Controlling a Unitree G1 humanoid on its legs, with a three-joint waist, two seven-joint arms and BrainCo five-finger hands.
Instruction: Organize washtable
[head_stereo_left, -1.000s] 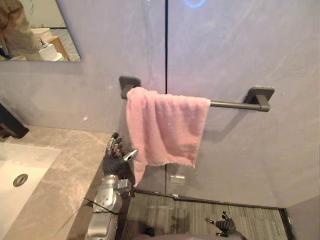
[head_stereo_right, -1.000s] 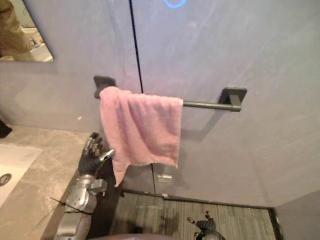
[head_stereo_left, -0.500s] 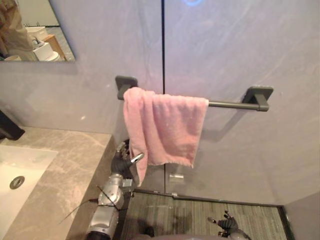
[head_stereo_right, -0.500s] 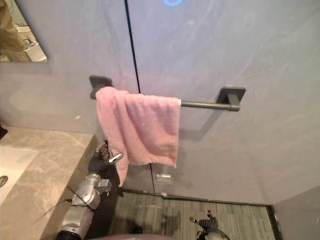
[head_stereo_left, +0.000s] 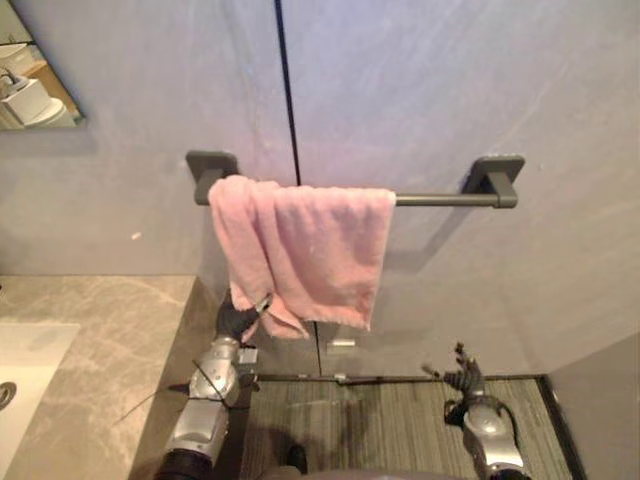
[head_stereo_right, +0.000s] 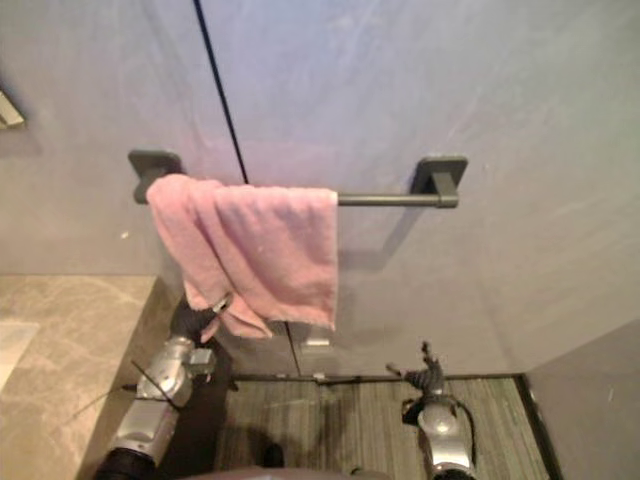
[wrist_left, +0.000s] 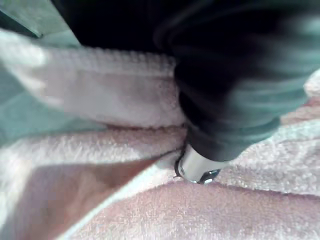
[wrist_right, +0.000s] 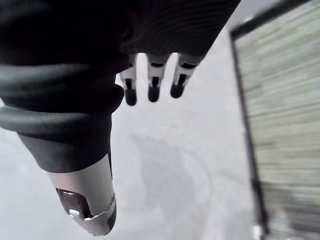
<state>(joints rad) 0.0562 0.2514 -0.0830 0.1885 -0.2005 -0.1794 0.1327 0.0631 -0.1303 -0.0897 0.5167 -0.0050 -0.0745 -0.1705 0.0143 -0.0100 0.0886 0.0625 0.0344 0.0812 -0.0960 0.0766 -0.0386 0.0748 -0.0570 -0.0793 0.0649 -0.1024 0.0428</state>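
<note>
A pink towel (head_stereo_left: 310, 255) hangs bunched over the left end of a dark bar (head_stereo_left: 440, 198) on the grey wall. My left hand (head_stereo_left: 238, 320) reaches up from beside the counter and is shut on the towel's lower left corner. In the left wrist view the thumb (wrist_left: 197, 167) presses into folds of the towel (wrist_left: 150, 205). My right hand (head_stereo_left: 463, 380) hangs low over the floor, to the right of the towel and apart from it. Its fingers (wrist_right: 152, 90) are straight and hold nothing.
A marble counter (head_stereo_left: 100, 340) with a white sink (head_stereo_left: 15, 365) lies at the left, its edge right beside my left arm. A mirror corner (head_stereo_left: 35, 85) shows at the upper left. A striped floor (head_stereo_left: 380, 425) runs below the wall.
My left hand has gone from open beside the towel to curled on its lower corner, which is now bunched up. The camera has swung, so the whole picture has shifted left.
</note>
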